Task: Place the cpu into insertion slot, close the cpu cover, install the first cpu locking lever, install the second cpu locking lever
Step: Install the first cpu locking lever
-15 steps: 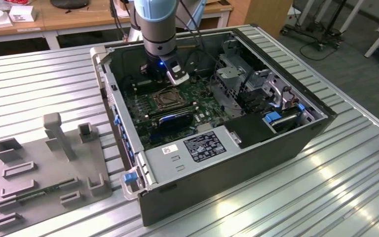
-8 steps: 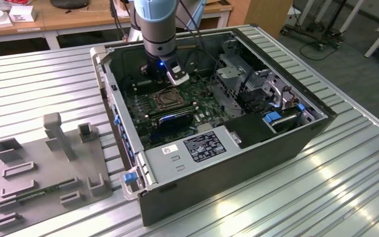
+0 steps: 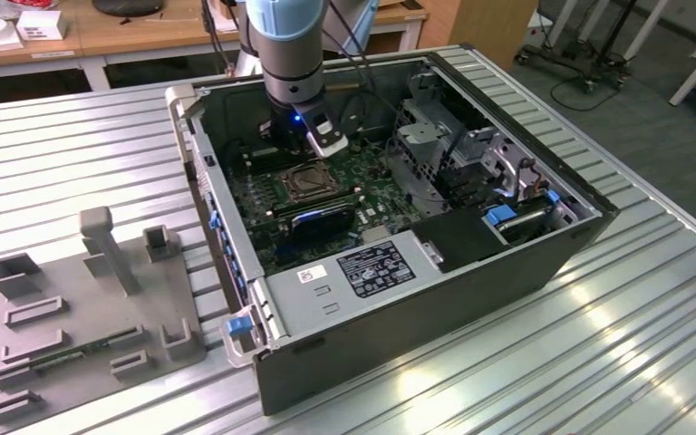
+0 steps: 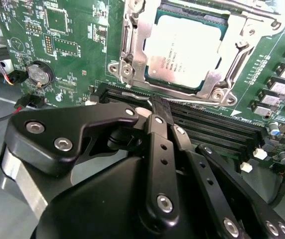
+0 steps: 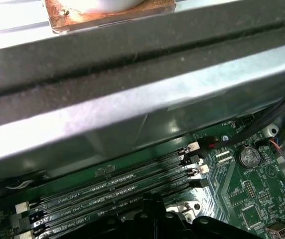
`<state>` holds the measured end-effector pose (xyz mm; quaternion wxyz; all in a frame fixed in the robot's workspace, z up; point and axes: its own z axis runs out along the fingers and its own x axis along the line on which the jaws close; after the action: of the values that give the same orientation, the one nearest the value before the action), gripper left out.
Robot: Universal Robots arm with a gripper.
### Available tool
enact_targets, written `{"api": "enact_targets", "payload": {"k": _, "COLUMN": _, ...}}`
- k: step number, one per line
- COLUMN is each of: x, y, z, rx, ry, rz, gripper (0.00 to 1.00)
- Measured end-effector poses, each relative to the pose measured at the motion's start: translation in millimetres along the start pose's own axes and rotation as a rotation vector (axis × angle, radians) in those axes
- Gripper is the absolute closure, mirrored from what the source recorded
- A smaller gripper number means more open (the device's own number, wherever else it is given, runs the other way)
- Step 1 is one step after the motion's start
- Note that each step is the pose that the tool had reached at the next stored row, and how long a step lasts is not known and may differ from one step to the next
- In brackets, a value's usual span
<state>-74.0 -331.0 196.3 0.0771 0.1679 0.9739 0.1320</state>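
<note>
The cpu (image 4: 185, 50), a silvery square chip, lies in the insertion slot (image 3: 304, 181) on the green motherboard (image 4: 68, 45). The cpu cover (image 4: 132, 55), a silver metal frame, lies flat around the chip's edges. A thin wire locking lever (image 4: 182, 98) runs along the socket edge nearest my gripper. My gripper (image 4: 158, 107) is shut, with its black fingertips right at that lever; I cannot tell whether they touch it. In the exterior view the gripper (image 3: 312, 145) hangs inside the open computer case, just behind the socket.
Long black memory slots (image 4: 217, 124) run between my gripper and the socket. A coin battery (image 4: 38, 74) sits on the board. The case wall (image 5: 132, 99) is close. A drive cage (image 3: 445, 145), a power supply (image 3: 366, 267) and a grey fixture tray (image 3: 82, 308) surround the work.
</note>
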Motion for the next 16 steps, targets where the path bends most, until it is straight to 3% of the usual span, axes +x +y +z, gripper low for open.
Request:
{"api": "enact_targets", "payload": {"k": 4, "x": 0.1, "y": -0.4, "z": 1.4, "rx": 0.0069, "ry": -0.0024, "rz": -0.002, "gripper": 0.89}}
{"api": "enact_targets", "payload": {"k": 10, "x": 0.1, "y": -0.4, "z": 1.3, "rx": 0.0073, "ry": -0.0025, "rz": -0.002, "gripper": 0.89}}
{"api": "enact_targets", "payload": {"k": 16, "x": -0.9, "y": 2.4, "z": -8.0, "rx": 0.0072, "ry": -0.0026, "rz": -0.002, "gripper": 0.89}}
